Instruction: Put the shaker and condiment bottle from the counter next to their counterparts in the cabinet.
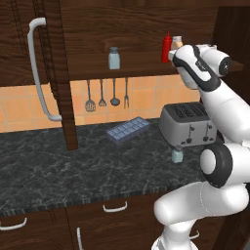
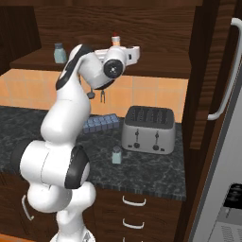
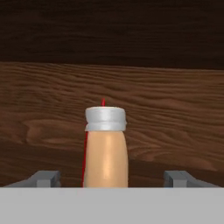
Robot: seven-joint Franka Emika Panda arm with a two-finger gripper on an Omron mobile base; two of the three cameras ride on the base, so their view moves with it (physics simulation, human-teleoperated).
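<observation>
Arm raised high and forward, hand level, fingers spread wide apart.

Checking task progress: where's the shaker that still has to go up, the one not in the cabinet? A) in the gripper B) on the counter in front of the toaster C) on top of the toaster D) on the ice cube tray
B: the shaker stands on the counter just in front of the toaster, while its twin sits on the cabinet shelf.
</observation>
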